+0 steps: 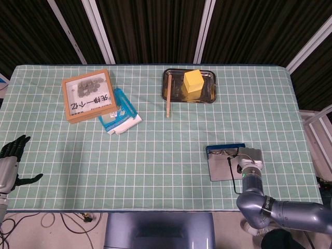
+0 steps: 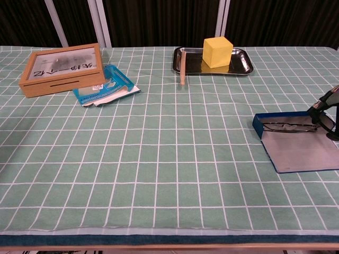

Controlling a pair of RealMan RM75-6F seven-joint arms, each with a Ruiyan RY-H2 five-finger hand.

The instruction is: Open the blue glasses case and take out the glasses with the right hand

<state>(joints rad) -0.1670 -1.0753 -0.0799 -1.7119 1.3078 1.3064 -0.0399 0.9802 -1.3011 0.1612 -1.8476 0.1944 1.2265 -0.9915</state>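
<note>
While one blue glasses case (image 2: 293,140) lies open, one glasses (image 2: 286,127) inside, right robot hand (image 2: 324,103) grip unclear, left robot hand (image 1: 13,161) spread empty

Green checks, blue case
The worktop (image 1: 155,145) wears pale green cloth gridded in white; the glasses case (image 2: 288,138) is blue with a grey lining, the cube (image 1: 193,81) yellow, the tray (image 1: 209,94) silver.
</note>
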